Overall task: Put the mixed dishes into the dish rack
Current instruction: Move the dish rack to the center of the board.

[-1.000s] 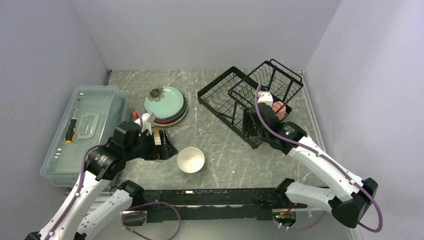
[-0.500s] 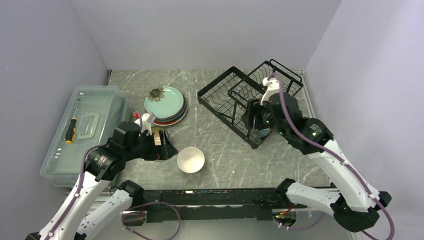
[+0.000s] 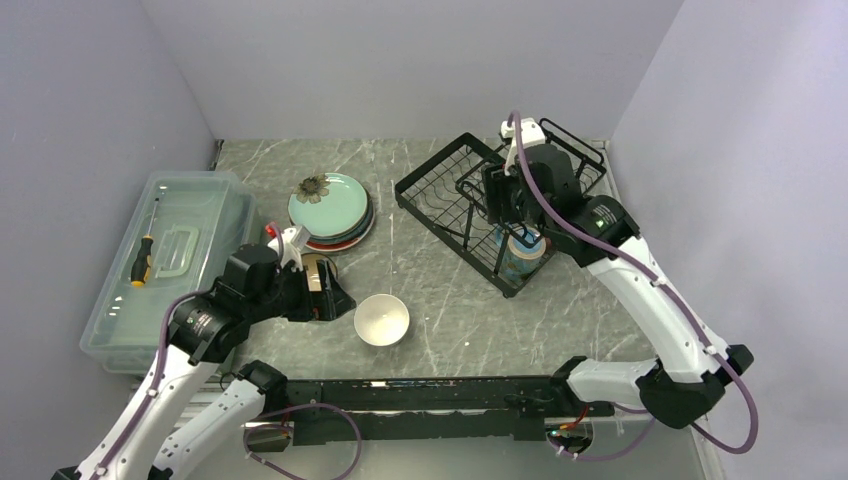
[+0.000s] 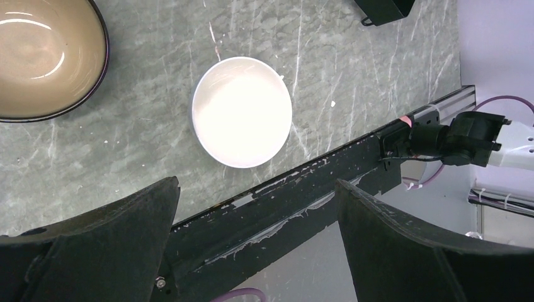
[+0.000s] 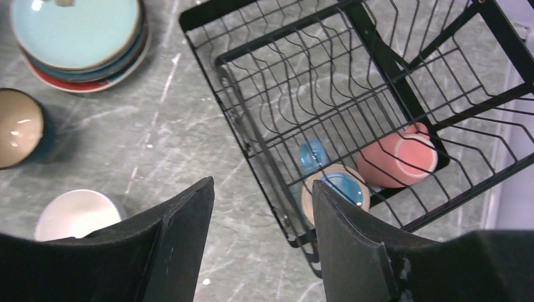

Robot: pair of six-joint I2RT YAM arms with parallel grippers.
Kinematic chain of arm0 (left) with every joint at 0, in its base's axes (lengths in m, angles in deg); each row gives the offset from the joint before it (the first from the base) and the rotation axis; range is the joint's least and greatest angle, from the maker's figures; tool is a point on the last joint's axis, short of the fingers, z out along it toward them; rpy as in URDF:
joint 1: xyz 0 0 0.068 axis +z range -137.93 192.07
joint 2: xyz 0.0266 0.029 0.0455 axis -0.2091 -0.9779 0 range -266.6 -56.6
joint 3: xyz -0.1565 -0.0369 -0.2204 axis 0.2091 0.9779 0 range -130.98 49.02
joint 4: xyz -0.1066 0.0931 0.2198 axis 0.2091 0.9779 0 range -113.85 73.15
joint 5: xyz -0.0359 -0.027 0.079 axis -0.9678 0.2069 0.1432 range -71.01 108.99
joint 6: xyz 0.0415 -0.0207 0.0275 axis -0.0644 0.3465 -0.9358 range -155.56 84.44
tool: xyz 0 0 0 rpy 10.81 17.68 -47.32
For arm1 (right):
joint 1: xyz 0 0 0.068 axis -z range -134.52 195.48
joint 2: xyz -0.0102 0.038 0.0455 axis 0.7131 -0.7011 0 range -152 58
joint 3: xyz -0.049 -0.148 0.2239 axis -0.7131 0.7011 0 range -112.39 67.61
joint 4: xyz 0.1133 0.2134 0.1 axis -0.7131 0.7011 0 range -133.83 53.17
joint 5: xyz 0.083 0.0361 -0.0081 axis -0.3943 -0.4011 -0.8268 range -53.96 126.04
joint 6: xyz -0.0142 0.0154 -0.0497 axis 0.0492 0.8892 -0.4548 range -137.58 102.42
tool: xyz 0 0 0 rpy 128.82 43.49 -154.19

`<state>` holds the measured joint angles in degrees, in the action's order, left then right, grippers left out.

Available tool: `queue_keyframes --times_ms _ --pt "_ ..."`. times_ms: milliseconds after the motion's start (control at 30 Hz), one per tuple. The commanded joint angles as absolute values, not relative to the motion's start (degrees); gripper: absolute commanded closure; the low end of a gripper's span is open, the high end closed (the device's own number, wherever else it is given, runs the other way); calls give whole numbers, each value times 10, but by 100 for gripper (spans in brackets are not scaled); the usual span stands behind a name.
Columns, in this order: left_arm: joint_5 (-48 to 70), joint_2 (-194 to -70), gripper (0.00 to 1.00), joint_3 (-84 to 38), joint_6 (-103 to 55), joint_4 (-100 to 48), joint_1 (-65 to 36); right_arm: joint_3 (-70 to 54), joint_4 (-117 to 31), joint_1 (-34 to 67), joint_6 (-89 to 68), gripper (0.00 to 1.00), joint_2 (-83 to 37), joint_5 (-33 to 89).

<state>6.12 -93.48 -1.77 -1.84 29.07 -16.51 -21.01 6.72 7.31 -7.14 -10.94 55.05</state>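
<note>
Lifted off the black wire dish rack (image 3: 440, 190), right gripper (image 5: 261, 189) hangs half-open, empty. Left gripper (image 4: 255, 185), spread wide, empty, over round white bowl (image 4: 242, 111); blue-and-tan mug (image 5: 340, 189) and pink mug (image 5: 397, 157) rest inside the rack.

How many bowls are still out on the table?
2. The white bowl sits near the front rail; the brown bowl stands apart to its left, toward the plate stack. None visible in the dish rack.
</note>
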Motion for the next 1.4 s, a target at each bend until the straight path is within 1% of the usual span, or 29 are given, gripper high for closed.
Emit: queue_keyframes --times_ms 0,233,533,633,867,967,1067,1100,1133,1367 --pt "45 -922 1 -15 -21 269 -163 -210 43 103 -110 39 -110 537" --pt "41 -919 1 -14 -23 266 -163 -186 50 139 -102 39 -124 460" --pt "38 -922 0 -14 -26 265 -163 -123 38 156 -89 38 -103 421" --pt "38 -923 1 -14 -25 267 -163 -112 35 157 -86 40 -99 415" --pt "40 -921 1 -13 -24 266 -163 -105 25 157 -75 62 -94 399" --pt "40 -923 1 -14 -25 267 -163 -108 25 157 -70 77 -96 394" --pt "40 -922 1 -14 -26 266 -163 -116 26 157 -60 95 -101 388" --pt "41 -921 1 -14 -25 266 -163 -117 26 157 -55 99 -101 386" --pt "41 -922 0 -14 -25 266 -163 -119 25 157 -49 100 -100 383" --pt "41 -922 1 -14 -22 266 -163 -107 -7 150 -6 100 -82 364"
